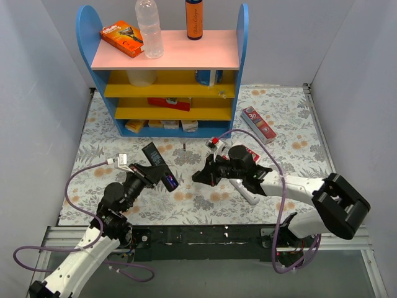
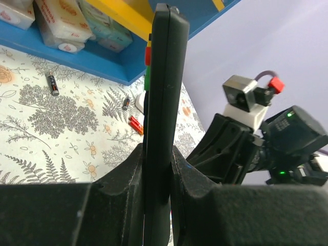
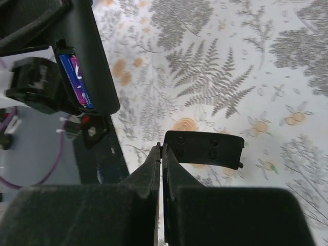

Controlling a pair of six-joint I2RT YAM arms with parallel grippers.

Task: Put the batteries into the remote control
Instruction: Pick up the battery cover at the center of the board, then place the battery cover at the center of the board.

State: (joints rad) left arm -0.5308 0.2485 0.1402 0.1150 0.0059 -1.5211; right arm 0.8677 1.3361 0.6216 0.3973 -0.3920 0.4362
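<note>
Currently the left fingers are clamping tight on the remote control, holding it off the worktop with a blue cell sitting in its open compartment. The right fingers are pressing together close by, a black cover plate at their tips. Loose batteries are lying near the shelf.

Black remote; blue-yellow shelf, pink top; grey fern-print tablecloth.
</note>
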